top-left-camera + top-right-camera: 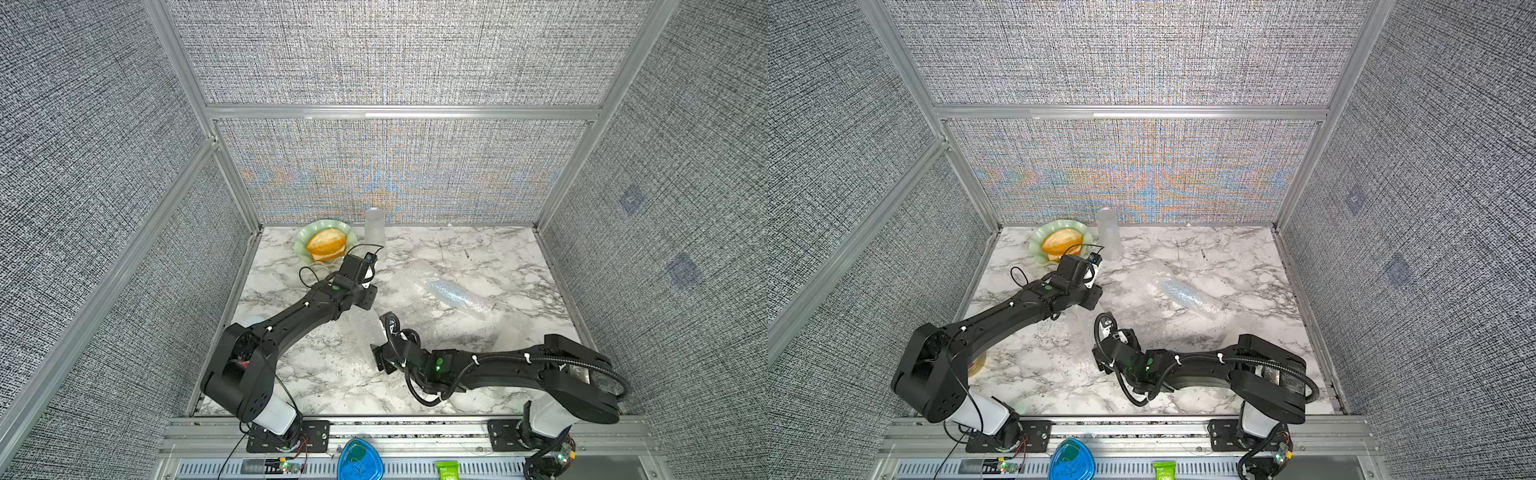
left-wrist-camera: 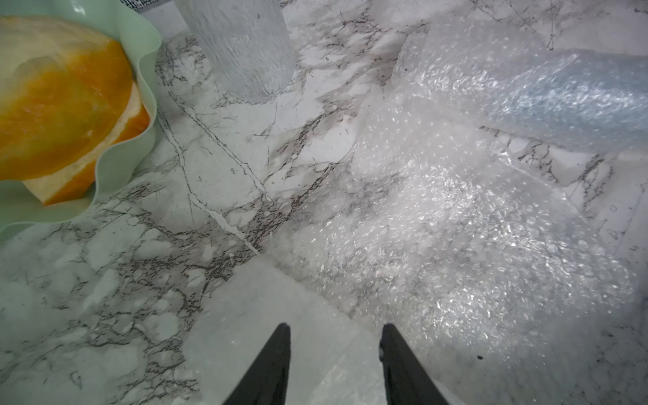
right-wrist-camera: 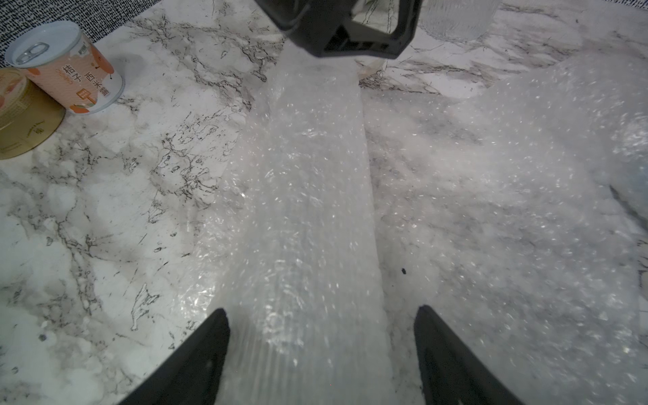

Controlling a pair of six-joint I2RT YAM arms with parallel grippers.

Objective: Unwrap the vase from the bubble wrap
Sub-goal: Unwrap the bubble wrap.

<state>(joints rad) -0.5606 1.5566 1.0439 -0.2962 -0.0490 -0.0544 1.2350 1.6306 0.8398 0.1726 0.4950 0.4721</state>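
In a top view I see the bubble wrap [image 1: 419, 299] spread between both arms. On my left wrist view, the left gripper [image 2: 336, 354] stands released over a wrapped edge. On my right wrist view, the right gripper [image 3: 321, 347] holds a wrapped ribbed cylinder [image 3: 298, 217] running lengthwise straight ahead.

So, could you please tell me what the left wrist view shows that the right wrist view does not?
Only the left wrist view shows the green bowl holding an orange piece. Only the right wrist view shows two cans and the bubble-wrapped roll between the right pincer fingers. Both show the marble table, loose bubble wrap and the frosted glass.
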